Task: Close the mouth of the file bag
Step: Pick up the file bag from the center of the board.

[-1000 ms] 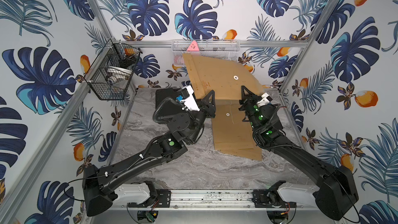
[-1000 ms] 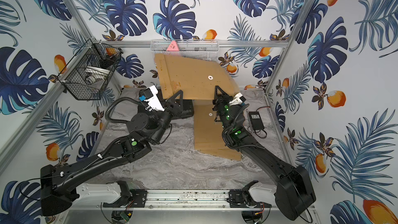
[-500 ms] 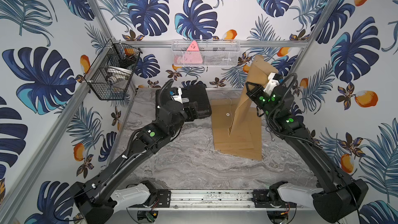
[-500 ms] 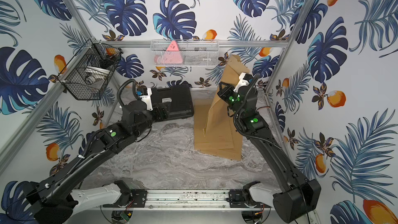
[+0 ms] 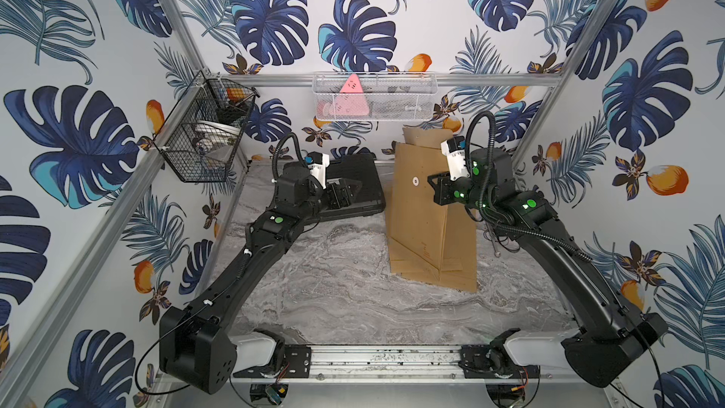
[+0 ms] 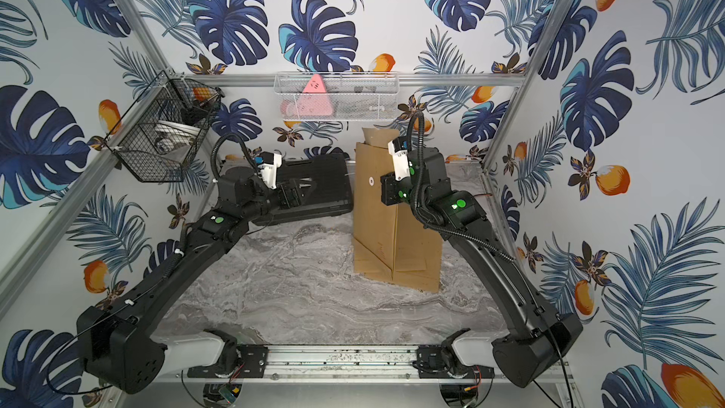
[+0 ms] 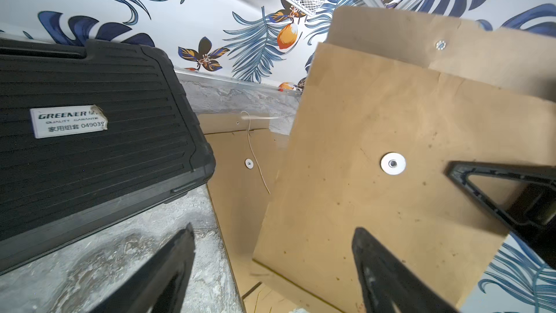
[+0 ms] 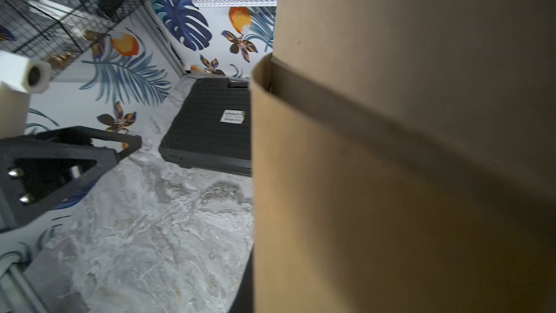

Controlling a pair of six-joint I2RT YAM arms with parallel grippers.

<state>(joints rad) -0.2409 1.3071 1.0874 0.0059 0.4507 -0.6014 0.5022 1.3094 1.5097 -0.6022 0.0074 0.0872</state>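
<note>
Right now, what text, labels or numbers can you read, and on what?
"GREENER": white sticker on the ribbed black plastic case.
"家用组套 049039": same sticker.
"QUALITY GARANTIE": same sticker, blurred.
Too small: marks on the pink triangular sign.
Too small: print on the brown paper file bag.

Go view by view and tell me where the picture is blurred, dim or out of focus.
Both top views: sharp and evenly lit, no glare. Left wrist view: black case and its label crisp, the file bag slightly smeared along its edges. Right wrist view: the bag sits very close, soft and in shade.
</note>
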